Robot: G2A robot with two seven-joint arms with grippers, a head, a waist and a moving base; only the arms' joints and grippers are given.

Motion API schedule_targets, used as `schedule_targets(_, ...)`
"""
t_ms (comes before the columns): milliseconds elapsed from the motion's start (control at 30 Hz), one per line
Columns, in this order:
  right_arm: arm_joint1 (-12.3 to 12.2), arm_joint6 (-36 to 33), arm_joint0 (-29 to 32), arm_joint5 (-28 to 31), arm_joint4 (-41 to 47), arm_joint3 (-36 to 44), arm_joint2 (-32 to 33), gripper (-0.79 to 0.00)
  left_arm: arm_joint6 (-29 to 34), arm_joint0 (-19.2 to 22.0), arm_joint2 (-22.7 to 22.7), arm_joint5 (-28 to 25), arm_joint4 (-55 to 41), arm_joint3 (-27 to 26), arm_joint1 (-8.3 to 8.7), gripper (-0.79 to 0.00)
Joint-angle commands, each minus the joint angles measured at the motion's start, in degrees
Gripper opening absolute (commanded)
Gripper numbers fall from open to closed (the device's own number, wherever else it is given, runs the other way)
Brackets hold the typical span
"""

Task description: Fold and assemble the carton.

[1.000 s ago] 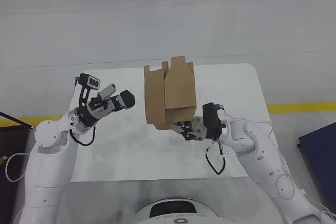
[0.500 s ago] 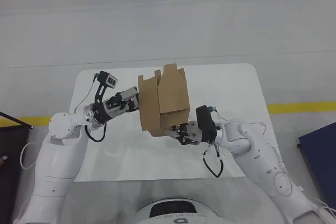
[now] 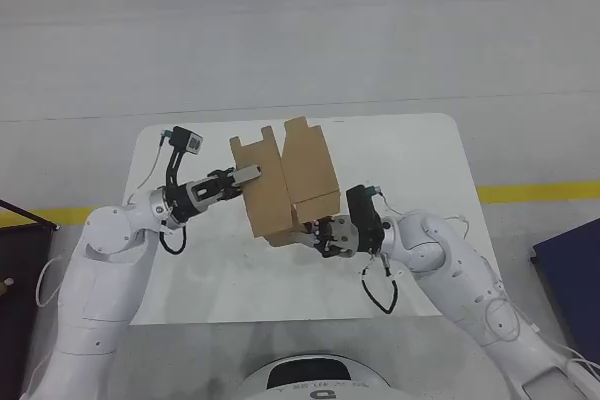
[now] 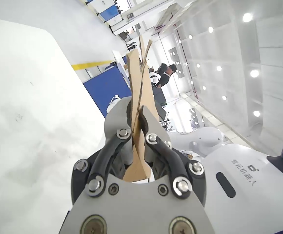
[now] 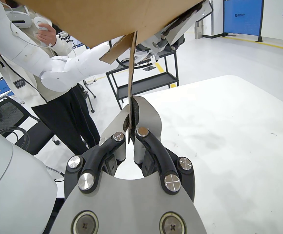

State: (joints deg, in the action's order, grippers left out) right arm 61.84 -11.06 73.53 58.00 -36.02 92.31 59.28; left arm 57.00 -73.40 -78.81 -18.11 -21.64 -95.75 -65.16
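The brown carton (image 3: 285, 185) is held up over the middle of the white surface (image 3: 410, 160), between the two arms and clear of it. It is only partly opened. In the top view two broad panels meet at a crease, and the notched flaps at its far end point away from the robot. The left gripper (image 3: 248, 176) meets the carton at its left side and is pressed together on the cardboard. In the left wrist view both fingers (image 4: 153, 122) clamp the sheet, which runs edge-on away from them. The right gripper (image 3: 316, 233) sits at the carton's near lower corner, pinching a thin flap (image 5: 131, 74). In the right wrist view that flap hangs straight down from the carton's underside into the closed fingertips, with the wide brown panel overhead.
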Motion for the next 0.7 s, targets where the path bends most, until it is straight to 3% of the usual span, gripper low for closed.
schedule_targets(0,-0.1,-0.2,0.0,0.0,0.3,-0.2,0.1,-0.471,-1.2,-0.4,0.0,-0.4,0.7,-0.6,0.03,-0.785)
schedule_targets(33,-0.2,-0.3,0.0,0.0,0.5,-0.2,0.1,-0.44,-2.0,-0.6,-0.1,-0.5,0.8,-0.9,0.03,-0.785)
schedule_targets(67,-0.3,-0.5,0.0,0.0,0.6,-0.3,0.2,-0.305,-3.0,-0.8,-0.3,-0.8,1.2,-1.1,0.04,-0.785)
schedule_targets(100,-0.3,-0.6,0.1,0.0,0.8,-0.4,0.3,-0.015,-4.1,-0.8,-0.6,-1.2,1.7,-1.4,0.06,-0.785)
schedule_targets(267,-1.1,1.8,1.8,-0.4,2.4,-1.4,4.9,0.0,-9.6,-0.6,-3.6,-0.5,2.4,-1.3,0.27,-0.785)
schedule_targets(433,-2.4,6.0,6.7,-0.7,2.5,-0.2,13.5,0.0,-10.6,0.5,-5.2,3.6,5.4,0.4,0.67,-0.785)
schedule_targets(667,-2.6,7.2,7.8,0.0,4.0,0.4,14.3,0.0,-10.6,0.5,-5.2,3.6,5.4,0.4,0.67,-0.785)
